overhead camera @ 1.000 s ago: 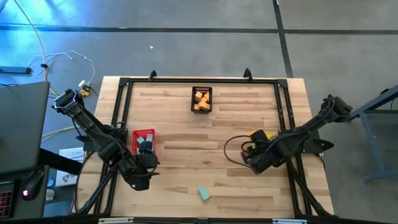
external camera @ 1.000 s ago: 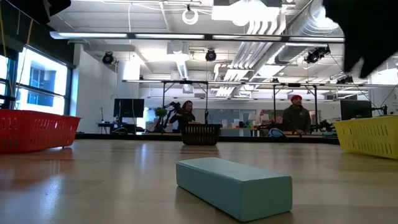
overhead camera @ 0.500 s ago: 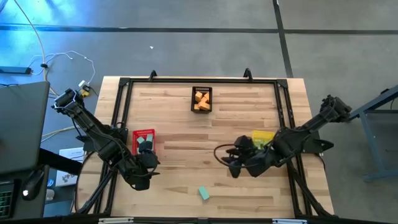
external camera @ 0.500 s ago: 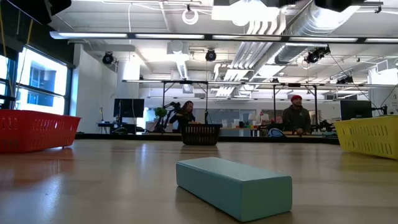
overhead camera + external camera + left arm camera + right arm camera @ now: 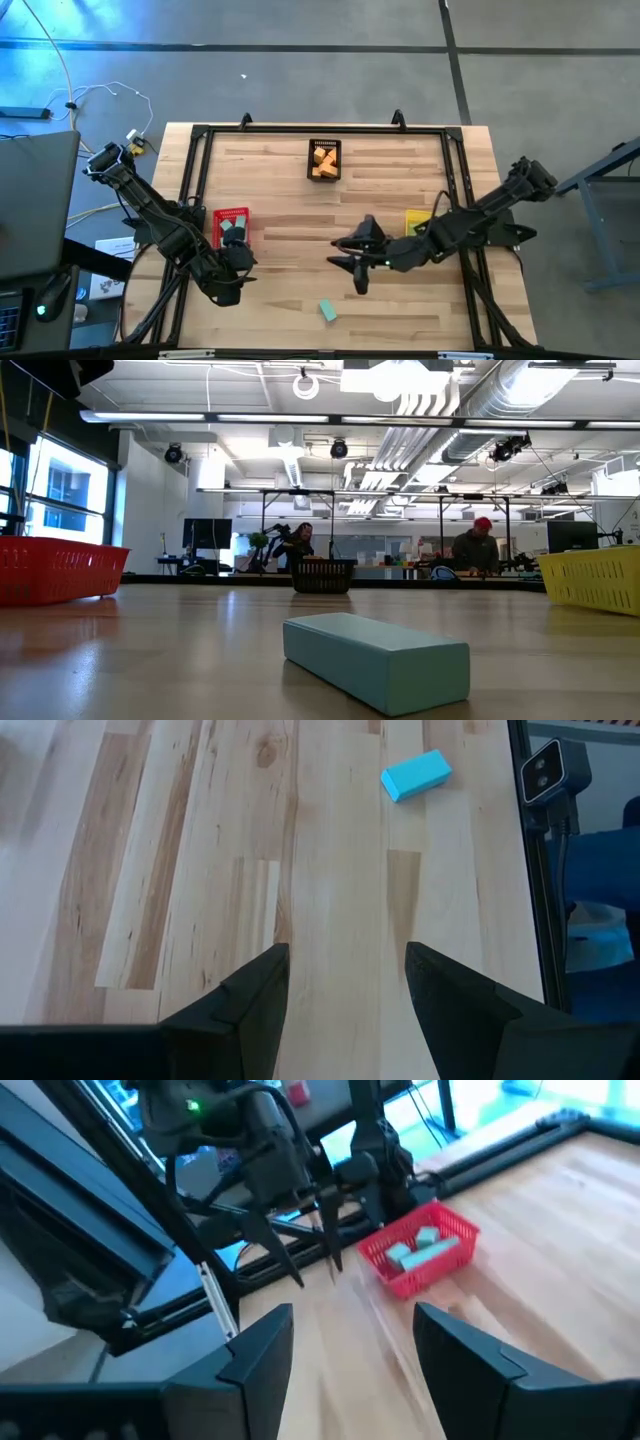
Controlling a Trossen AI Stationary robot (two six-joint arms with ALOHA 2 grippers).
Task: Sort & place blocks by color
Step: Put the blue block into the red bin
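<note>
Block [image 5: 327,311] between both pincers, nearer front edge.

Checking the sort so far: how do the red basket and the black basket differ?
The red basket sits at the table's left by the left gripper; the black basket sits at the far middle. The red basket holds teal blocks; the black basket holds orange blocks. Both are small mesh baskets.

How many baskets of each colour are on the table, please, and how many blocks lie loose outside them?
Red basket: 1
Black basket: 1
Yellow basket: 1
Loose teal block: 1
Total: 4
</note>
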